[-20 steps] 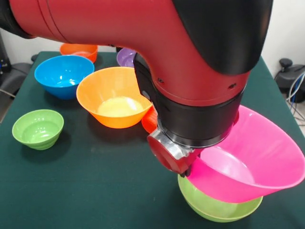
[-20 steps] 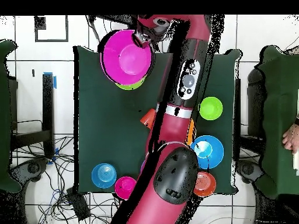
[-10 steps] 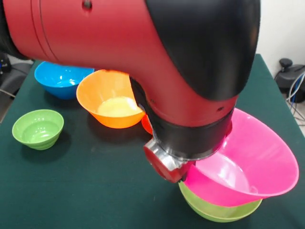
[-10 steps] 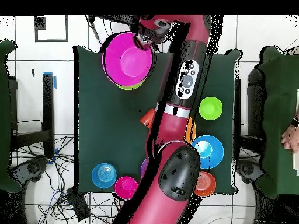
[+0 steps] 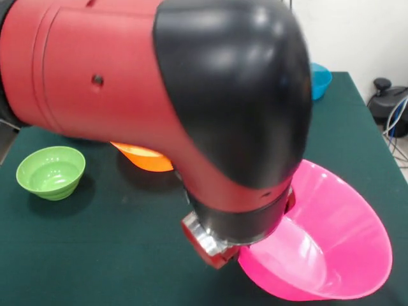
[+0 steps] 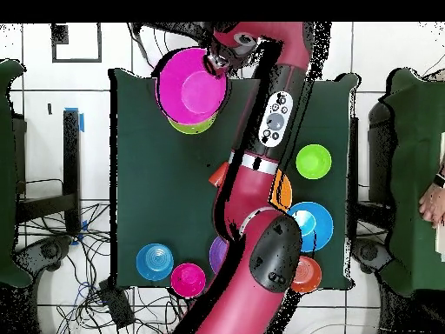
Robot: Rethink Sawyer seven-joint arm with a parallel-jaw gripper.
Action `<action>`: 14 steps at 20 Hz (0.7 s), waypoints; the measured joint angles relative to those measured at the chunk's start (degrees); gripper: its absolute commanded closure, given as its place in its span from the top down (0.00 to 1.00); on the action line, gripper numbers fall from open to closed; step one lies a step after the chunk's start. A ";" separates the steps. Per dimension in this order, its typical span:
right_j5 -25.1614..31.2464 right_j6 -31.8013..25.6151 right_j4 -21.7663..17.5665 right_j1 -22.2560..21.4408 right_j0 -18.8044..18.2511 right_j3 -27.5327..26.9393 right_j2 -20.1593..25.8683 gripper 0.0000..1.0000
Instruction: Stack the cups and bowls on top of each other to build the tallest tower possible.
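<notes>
The jaws are closed on the glossy pink bowl's rim. That bowl, wide and round, sits tilted at lower right in the front view, over a green bowl seen overhead. A small green bowl stands at left.

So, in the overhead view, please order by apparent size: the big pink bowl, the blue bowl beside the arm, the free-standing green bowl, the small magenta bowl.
1. Big pink bowl
2. Blue bowl, partly hidden by the arm
3. Green bowl and small magenta bowl: look alike, unranked
</notes>
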 measured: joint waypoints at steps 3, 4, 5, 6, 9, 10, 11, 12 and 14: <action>0.01 0.00 -2.94 1.38 -0.83 -0.05 3.13 0.00; 0.07 0.00 -4.31 1.93 -1.16 -0.17 4.52 0.00; 0.19 0.00 -5.11 2.31 -1.38 -0.26 5.47 0.00; 0.93 0.00 -7.24 3.21 -1.88 -0.66 7.88 0.00; 2.31 0.00 -9.30 4.09 -2.37 -1.13 10.33 0.00; 4.01 0.00 -11.10 4.74 -2.78 -1.45 12.32 0.00; 4.60 0.00 -11.66 4.94 -2.91 -1.50 12.91 0.00; 5.19 0.00 -12.22 5.15 -3.05 -1.54 13.49 0.00; 7.87 0.00 -14.60 6.01 -3.64 -1.58 16.01 0.00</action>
